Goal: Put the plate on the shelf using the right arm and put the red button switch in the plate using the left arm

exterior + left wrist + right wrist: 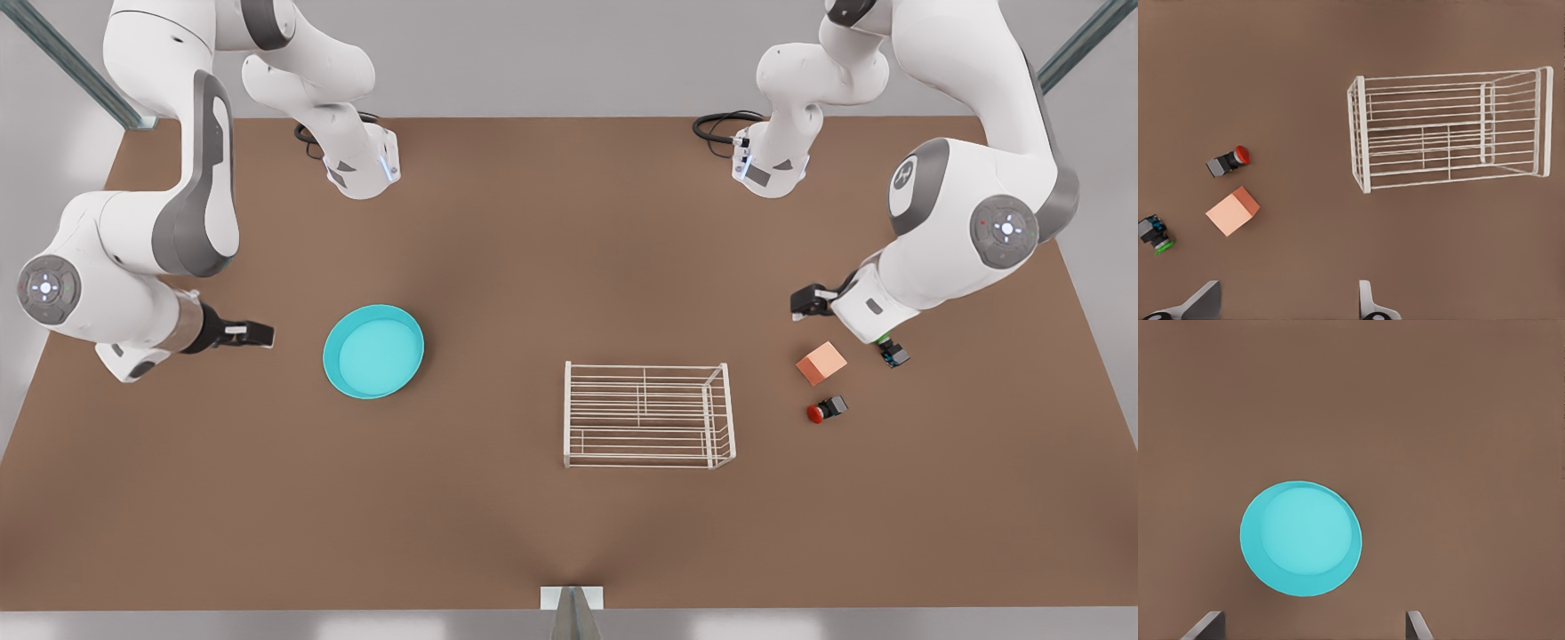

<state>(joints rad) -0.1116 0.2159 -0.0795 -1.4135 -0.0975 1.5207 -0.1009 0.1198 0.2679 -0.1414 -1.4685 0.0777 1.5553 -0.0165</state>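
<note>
Soft, even light falls from above on the brown table (533, 267), brightest at its middle and dimmer toward the corners. Shadows are faint: a pale one lies under the shelf (647, 414). No glare shows on the plate (373, 350). Edges look slightly soft.

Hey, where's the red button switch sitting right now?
The red button switch lies on the table toward the front view's right, just below the salmon-pink cube and right of the shelf.
</note>
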